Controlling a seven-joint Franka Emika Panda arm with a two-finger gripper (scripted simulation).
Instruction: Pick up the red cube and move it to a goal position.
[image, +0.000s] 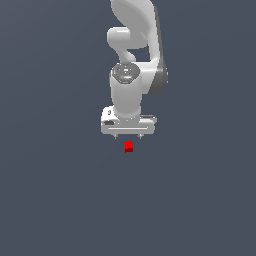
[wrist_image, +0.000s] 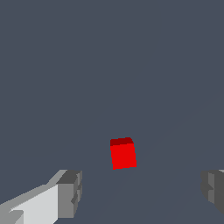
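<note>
The red cube (image: 129, 147) is tiny and bright red and lies on the flat dark grey surface, just in front of the white arm's hand. My gripper (image: 128, 135) hangs right above and behind it, open and empty. In the wrist view the red cube (wrist_image: 123, 154) lies ahead of the gap between the two fingers. One finger pad (wrist_image: 70, 193) and the other finger pad (wrist_image: 213, 190) stand far apart, much wider than the cube. The gripper (wrist_image: 141, 192) does not touch the cube.
The dark grey surface (image: 60, 200) stretches flat all around with no other object in view. The white arm (image: 134, 55) rises behind the gripper toward the top of the exterior view.
</note>
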